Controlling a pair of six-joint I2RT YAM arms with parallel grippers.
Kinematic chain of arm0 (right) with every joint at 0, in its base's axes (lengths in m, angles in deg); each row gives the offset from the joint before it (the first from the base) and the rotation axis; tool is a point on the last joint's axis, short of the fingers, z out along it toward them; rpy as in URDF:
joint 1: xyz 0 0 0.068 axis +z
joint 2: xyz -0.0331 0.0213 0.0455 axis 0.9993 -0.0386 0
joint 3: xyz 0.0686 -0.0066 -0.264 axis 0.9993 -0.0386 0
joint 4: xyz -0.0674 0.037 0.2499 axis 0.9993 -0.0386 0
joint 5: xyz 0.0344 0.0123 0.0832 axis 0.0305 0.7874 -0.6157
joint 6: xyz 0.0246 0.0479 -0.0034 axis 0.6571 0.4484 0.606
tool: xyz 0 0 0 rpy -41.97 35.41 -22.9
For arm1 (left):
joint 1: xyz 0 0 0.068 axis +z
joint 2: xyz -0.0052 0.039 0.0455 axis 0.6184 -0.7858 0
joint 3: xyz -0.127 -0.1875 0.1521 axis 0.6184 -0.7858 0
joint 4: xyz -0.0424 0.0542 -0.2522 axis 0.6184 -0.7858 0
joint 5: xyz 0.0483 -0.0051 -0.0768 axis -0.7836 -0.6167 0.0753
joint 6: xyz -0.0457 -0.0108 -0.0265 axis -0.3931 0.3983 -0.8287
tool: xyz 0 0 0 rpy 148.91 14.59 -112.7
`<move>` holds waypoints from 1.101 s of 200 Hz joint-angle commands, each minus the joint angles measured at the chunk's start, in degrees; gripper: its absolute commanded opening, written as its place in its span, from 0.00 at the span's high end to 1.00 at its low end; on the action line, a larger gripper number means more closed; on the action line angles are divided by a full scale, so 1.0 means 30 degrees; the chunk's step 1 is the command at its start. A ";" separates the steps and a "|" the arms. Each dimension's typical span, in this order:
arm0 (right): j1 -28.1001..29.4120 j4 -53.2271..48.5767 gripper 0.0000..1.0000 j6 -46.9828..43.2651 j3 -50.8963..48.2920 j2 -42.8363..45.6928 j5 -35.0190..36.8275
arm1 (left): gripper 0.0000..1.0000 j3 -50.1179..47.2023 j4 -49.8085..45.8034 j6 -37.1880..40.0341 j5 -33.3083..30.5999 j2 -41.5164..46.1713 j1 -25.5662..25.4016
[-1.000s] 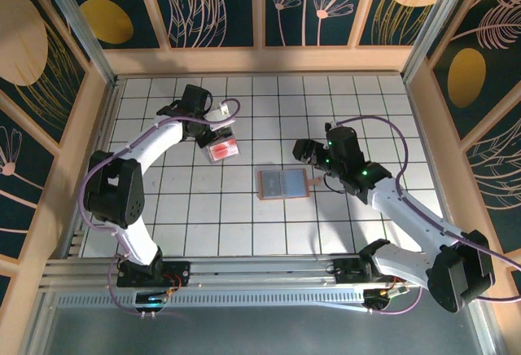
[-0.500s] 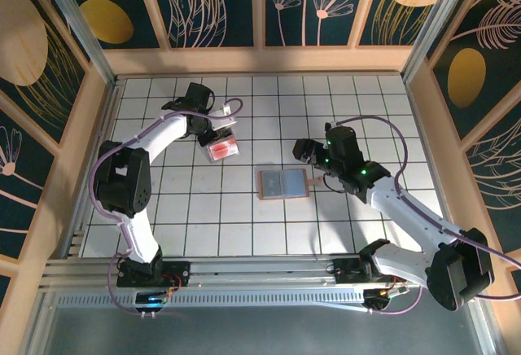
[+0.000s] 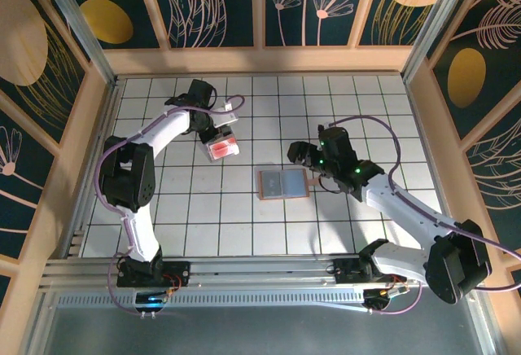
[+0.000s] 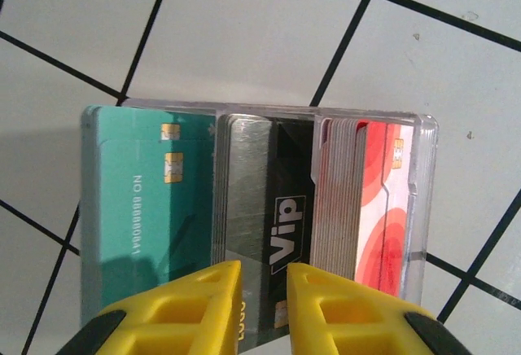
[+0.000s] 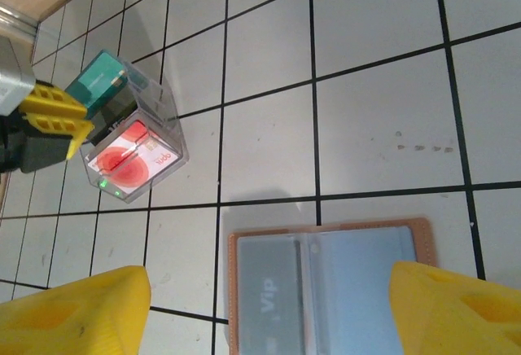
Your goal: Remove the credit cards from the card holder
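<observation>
Far left first: the left gripper (image 4: 264, 294) sits at the left side of the clear plastic card box (image 4: 427, 151) on the white tiled table (image 4: 244, 29), and here's the news: its yellow fingers (image 4: 199, 298), pressed together a second ago, have just begun to ease apart. The arm behind them has folded in tighter meanwhile, but the box hasn't budged. Now the fingers stand a narrow slit apart, straddling the left edge of the black card marked "Vip" (image 4: 285, 225), which stands in the box between a teal card (image 4: 138, 192) and a red-and-white card (image 4: 387, 208). Whether they still pinch that black card or have let it go, I can't tell. It reads like a drop-off in progress, and if so that's another card delivered.

Moving to centre: the salmon-tan folding card holder (image 3: 283, 183) lies opened flat on the tiles, blue-grey inside up, its little tab pointing right. In the right wrist view a grey card with "Vip" lettering (image 5: 267, 310) sits in its left pocket (so the job isn't finished, by my reckoning).

On the right: the right gripper (image 5: 264, 306) has drifted a touch leftward and hovers over the holder's far side, jaws spread wide, gripping nothing and touching nothing, well placed for that remaining card.
</observation>
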 commanded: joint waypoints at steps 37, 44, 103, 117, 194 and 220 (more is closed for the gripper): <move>0.1947 -0.1651 0.40 -0.0730 0.1981 -0.1854 0.2375 | 0.79 0.1026 -0.0737 -0.1682 0.0927 0.1410 0.0155; 0.2356 -0.2035 0.44 -0.0869 0.2263 -0.2292 0.2852 | 0.78 0.0904 -0.0422 -0.2256 0.0932 0.1819 0.0155; 0.5142 -0.5901 0.60 -0.0896 0.5233 -0.6809 0.5367 | 0.59 -0.1252 0.3013 -0.9697 -0.1358 0.5646 0.0149; 0.5580 -0.6316 0.60 -0.0761 0.5605 -0.7657 0.5262 | 0.53 -0.1830 0.3800 -1.1928 -0.2535 0.6485 0.0139; 0.6621 -0.6212 0.52 -0.0313 0.6174 -0.9756 0.3809 | 0.05 -0.7142 0.7861 -2.0886 -0.5887 1.0676 0.0147; 0.6834 -0.6376 0.52 -0.0324 0.6485 -1.0263 0.3906 | 0.01 -0.8883 0.8487 -2.2199 -0.6283 1.1589 0.0157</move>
